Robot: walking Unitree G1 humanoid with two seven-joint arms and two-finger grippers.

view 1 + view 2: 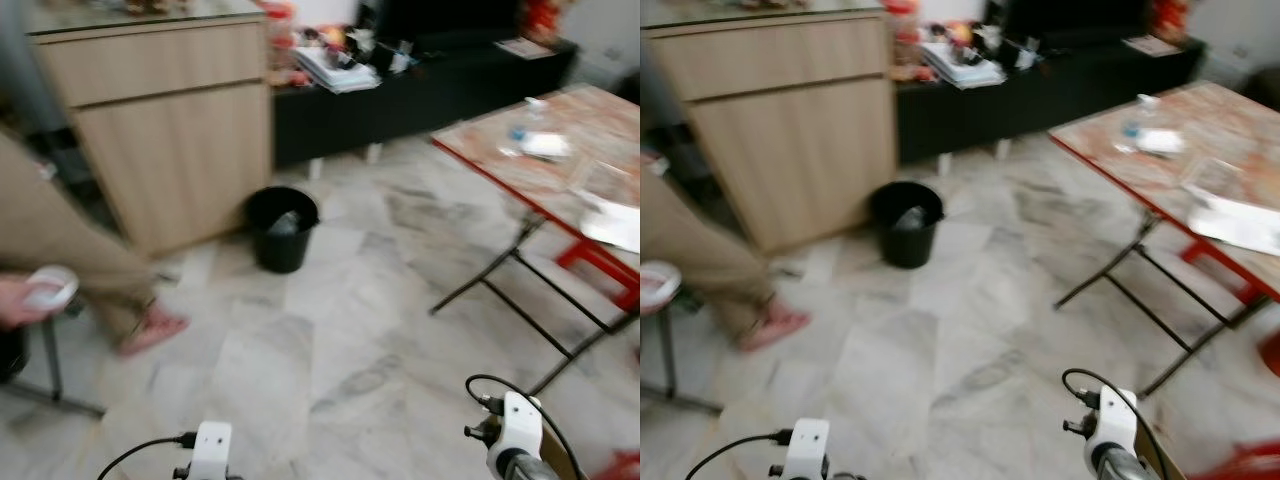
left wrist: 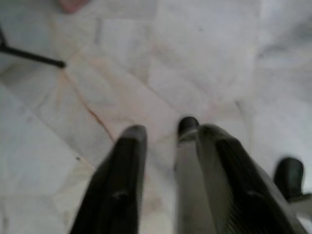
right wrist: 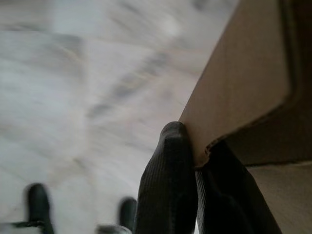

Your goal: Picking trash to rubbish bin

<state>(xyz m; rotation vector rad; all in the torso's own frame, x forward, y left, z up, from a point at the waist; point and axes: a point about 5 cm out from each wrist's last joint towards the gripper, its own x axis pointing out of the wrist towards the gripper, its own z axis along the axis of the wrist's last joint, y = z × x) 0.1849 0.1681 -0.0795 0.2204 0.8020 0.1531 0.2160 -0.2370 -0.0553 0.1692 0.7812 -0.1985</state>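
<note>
At my ten o'clock, a person's leg (image 1: 60,245) is standing beside the wooden cabinet (image 1: 170,120); a red-framed folding table (image 1: 560,150) is standing at two o'clock.

No legible text anywhere.

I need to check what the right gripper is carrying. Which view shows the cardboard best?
The right wrist view: the brown cardboard piece is seen close up, its edge pinched between the right gripper fingers. The eye views catch just a blurred brown sliver of it at the bottom edge beside the right arm.
</note>
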